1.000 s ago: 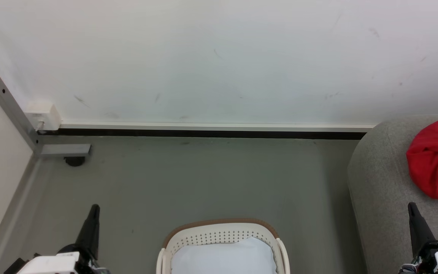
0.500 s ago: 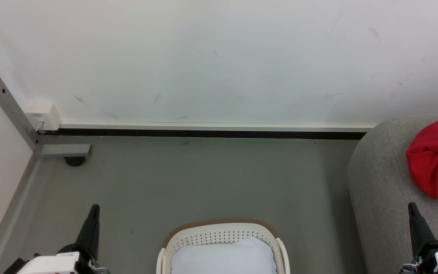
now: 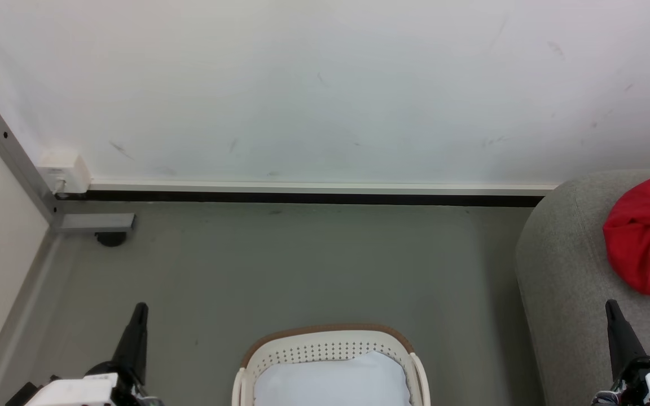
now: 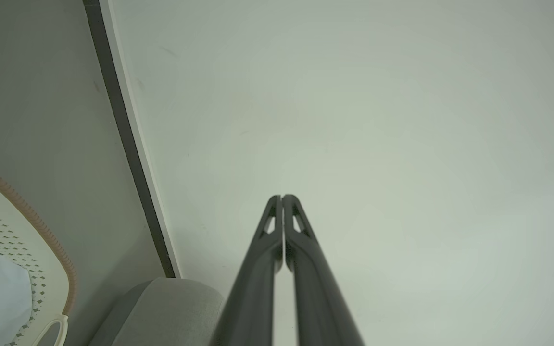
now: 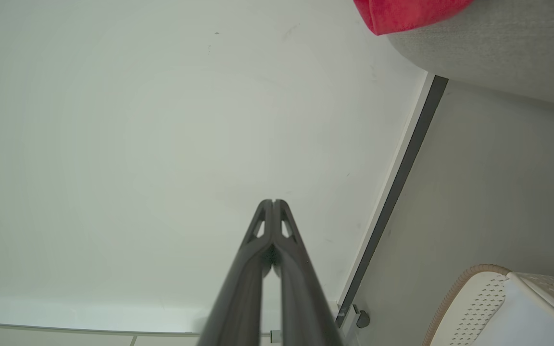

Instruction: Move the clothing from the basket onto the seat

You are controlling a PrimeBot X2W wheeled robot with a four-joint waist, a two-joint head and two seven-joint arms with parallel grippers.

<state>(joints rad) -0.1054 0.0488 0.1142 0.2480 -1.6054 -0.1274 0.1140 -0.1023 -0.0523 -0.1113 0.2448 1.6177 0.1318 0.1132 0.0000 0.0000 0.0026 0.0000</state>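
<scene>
Pale-blue cloth (image 3: pixel 330 380) sat in basket (image 3: pixel 325 334); red cloth (image 3: pixel 641 242) lay on seat (image 3: pixel 562 270).
My L gripper (image 4: pixel 282 198) & R gripper (image 5: pixel 273 202) were pinched closed, empty, either side of basket; seat further off, right. Approx half done, I'd judge: pale-blue cloth not yet moved.

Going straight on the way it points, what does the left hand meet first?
Most likely the white wall: the left hand points at it with nothing between, though depth is hard to judge.
</scene>
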